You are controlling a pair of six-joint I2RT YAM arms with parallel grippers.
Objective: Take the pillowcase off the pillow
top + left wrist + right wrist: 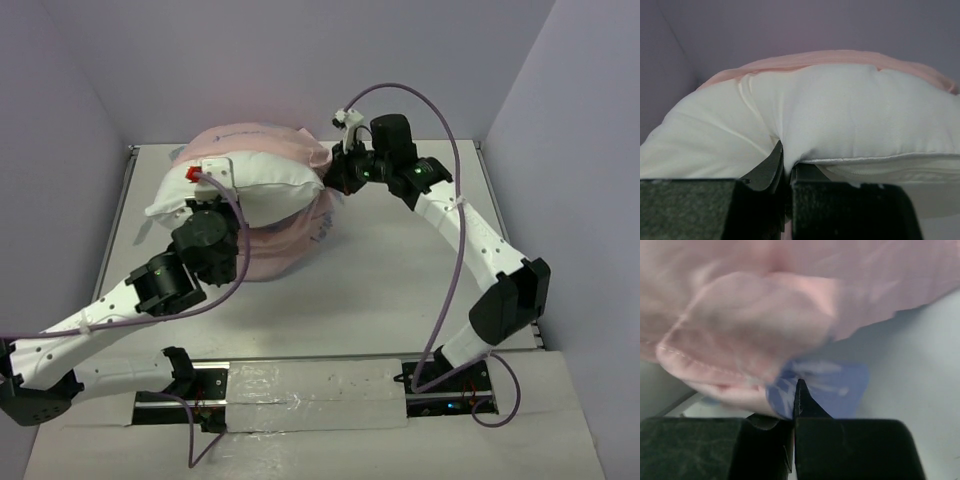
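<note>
The left tool (pixel 787 186) is clamped on the near edge of the pillow (pixel 268 182). The right tool (pixel 796 407) is clamped on the pillowcase (pixel 285 250) at the pillow's right end. The pillowcase is bunched behind and under the pillow, whose long axis runs between the tools, so opposite pulls should part them.

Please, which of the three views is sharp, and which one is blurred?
Top external view: even light, sharp, only soft shadows on the pale table. Left wrist view: the plump plain white pillow is fairly sharp. Right wrist view: the thin pink-and-blue fabric pillowcase is blurred and smeared.
</note>
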